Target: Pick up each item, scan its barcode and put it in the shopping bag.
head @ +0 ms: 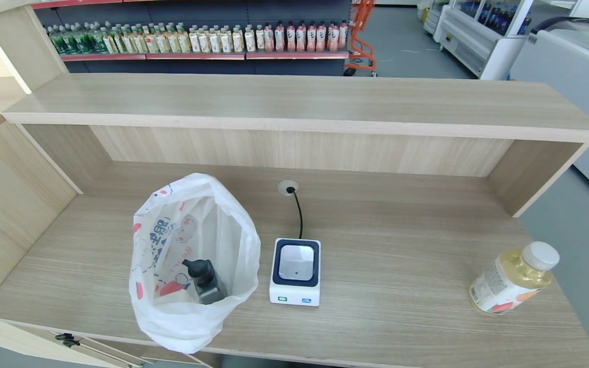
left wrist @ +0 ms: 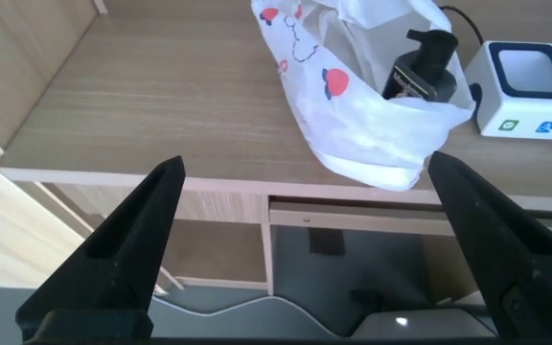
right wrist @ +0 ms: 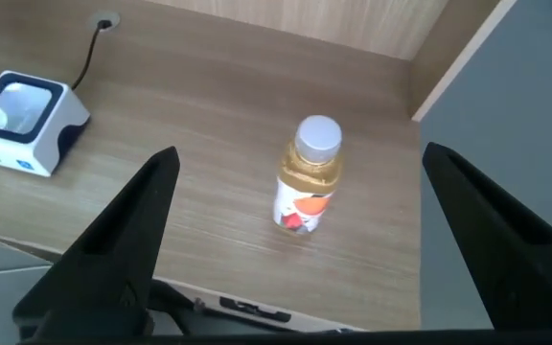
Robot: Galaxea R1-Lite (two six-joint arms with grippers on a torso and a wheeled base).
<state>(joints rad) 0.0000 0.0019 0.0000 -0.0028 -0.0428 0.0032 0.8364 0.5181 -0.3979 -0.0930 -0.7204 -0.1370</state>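
Note:
A white plastic shopping bag [head: 187, 266] [left wrist: 362, 115] stands open on the wooden counter [head: 376, 245], with a dark pump bottle [head: 205, 282] [left wrist: 420, 67] inside it. Right of the bag sits the white barcode scanner [head: 295, 271] [left wrist: 525, 86] [right wrist: 22, 120], its cable running to a hole in the counter. A yellow juice bottle [head: 514, 278] [right wrist: 307, 177] with a white cap stands near the counter's right front corner. My left gripper [left wrist: 305, 249] hangs open in front of the counter edge. My right gripper [right wrist: 300, 259] is open, held back from the juice bottle.
The counter has a raised back shelf [head: 294, 102] and side walls [head: 18, 194]. A drawer front [left wrist: 353, 216] lies under the counter edge. Store shelves of drinks [head: 197, 38] and freezers [head: 570, 51] stand beyond.

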